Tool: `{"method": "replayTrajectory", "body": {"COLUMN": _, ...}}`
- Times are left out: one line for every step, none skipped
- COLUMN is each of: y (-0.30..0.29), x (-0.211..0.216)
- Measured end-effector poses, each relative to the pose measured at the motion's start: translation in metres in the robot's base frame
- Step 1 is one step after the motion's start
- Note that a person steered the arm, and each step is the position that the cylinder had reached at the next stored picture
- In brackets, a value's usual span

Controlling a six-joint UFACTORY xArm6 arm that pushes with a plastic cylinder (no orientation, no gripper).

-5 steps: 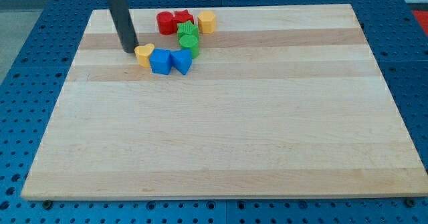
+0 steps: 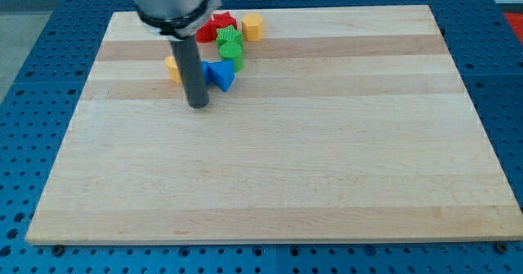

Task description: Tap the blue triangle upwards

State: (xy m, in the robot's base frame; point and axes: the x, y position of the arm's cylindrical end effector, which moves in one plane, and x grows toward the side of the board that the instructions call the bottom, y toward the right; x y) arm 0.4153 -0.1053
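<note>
The blue triangle (image 2: 221, 75) lies on the wooden board (image 2: 270, 143) near the view's top left. My tip (image 2: 198, 105) rests on the board just below and to the left of the triangle, a short gap apart. The rod hides the blue block that lies left of the triangle. A yellow block (image 2: 172, 67) peeks out to the left of the rod.
Above the triangle stand two green blocks (image 2: 230, 45). A red star block (image 2: 221, 21) and a red block (image 2: 204, 33) sit above them, partly behind the arm. A yellow block (image 2: 252, 27) stands at the view's top, right of the reds.
My tip has moved from left of the yellow block down and to the right, to a spot below the blue blocks. The blocks have not visibly moved.
</note>
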Motion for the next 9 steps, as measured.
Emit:
{"method": "replayTrajectory", "body": {"y": 0.006, "x": -0.003}}
{"method": "replayTrajectory", "body": {"y": 0.012, "x": -0.016}}
{"method": "replayTrajectory", "body": {"y": 0.012, "x": -0.017}}
{"method": "replayTrajectory", "body": {"y": 0.013, "x": -0.010}}
{"method": "replayTrajectory", "body": {"y": 0.036, "x": -0.003}}
{"method": "replayTrajectory", "body": {"y": 0.055, "x": -0.008}}
{"method": "replayTrajectory", "body": {"y": 0.056, "x": -0.010}}
{"method": "replayTrajectory", "body": {"y": 0.056, "x": -0.021}}
{"method": "replayTrajectory", "body": {"y": 0.056, "x": -0.034}}
